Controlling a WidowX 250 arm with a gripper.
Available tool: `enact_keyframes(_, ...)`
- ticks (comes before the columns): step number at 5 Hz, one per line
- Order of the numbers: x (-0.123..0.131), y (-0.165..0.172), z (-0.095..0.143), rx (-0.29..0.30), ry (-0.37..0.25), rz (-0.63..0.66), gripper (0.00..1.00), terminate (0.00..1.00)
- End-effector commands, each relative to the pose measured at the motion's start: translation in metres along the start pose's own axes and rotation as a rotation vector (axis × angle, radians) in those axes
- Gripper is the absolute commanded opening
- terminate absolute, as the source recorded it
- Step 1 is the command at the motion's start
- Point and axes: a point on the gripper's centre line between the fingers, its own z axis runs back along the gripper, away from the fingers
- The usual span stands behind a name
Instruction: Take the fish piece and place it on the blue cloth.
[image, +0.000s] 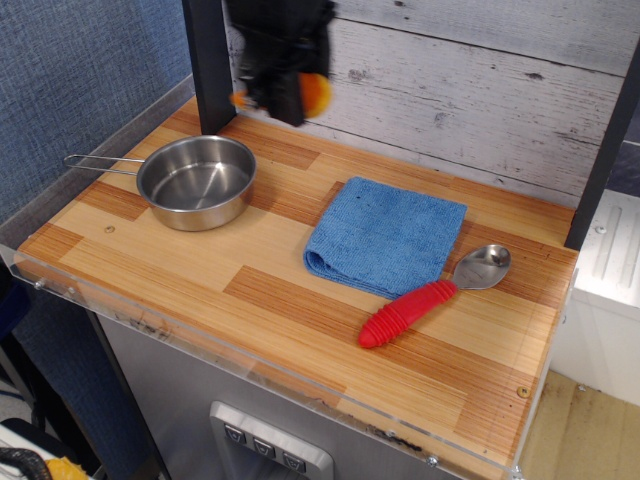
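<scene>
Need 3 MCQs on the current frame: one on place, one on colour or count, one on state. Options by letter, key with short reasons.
1. Where is the red-handled steel spoon?
A. inside the pan
B. on the wooden counter, right of the folded blue microfibre cloth
C. on the cloth

2. What colour is the spoon's handle?
A. green
B. black
C. red

3. What state is the small orange toy fish piece in?
A. held in the air by the black gripper
B. lying on the cloth
C. lying in the round steel pan

Key: 1 B, the spoon lies on the wood beside the cloth's right edge. 2 C, the ribbed grip is red. 3 A, the fish shows at the gripper above the counter's back edge; the cloth and the pan hold nothing.
</scene>
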Motion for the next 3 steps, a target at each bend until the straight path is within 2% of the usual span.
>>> enact_keyframes(1, -0.040, -0.024, -0.010, -0.052, 0.010, -0.078, 0.00, 0.00)
enact_keyframes(2, -0.054, -0.030, -0.024, -0.053, 0.021, -0.120, 0.00, 0.00)
enact_keyframes(3, -0.064, -0.028, -0.044, -0.018, 0.032, -0.159, 0.00, 0.00)
